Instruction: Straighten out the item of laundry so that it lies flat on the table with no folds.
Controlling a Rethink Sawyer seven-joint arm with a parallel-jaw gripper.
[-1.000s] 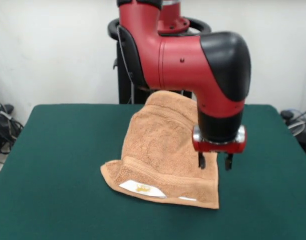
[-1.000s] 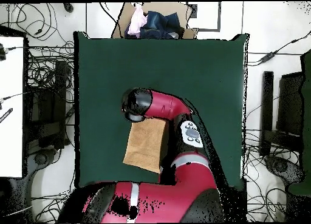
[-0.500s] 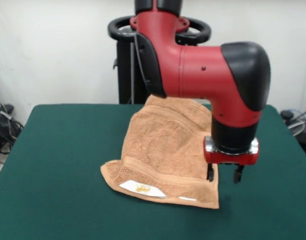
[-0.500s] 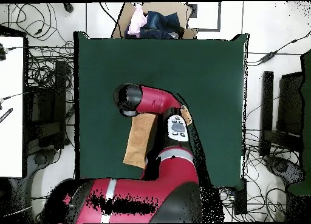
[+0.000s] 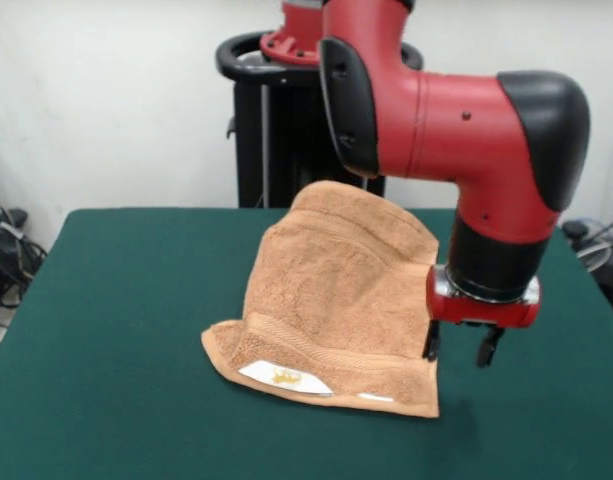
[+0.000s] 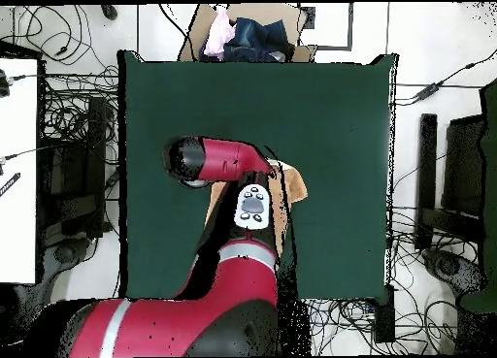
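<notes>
No legible text; towel label [image 5: 284, 377] unreadable.

A robotics lab is indicated: a large green felt-covered table [image 6: 330, 112] ringed by tangled black floor cables [image 6: 68, 92], densest at 9 o'clock.

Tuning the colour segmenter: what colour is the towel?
Peach-orange, with a small white label bearing a yellow mark; the towel shows best in the front view.

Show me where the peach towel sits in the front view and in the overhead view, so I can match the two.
Front view: the towel lies folded at the middle of the green table, its white label at the near edge, the gripper at its right edge.
Overhead view: only a peach corner shows right of the arm, near the picture's centre.
Shared landmark: the red arm's black elbow.
</notes>
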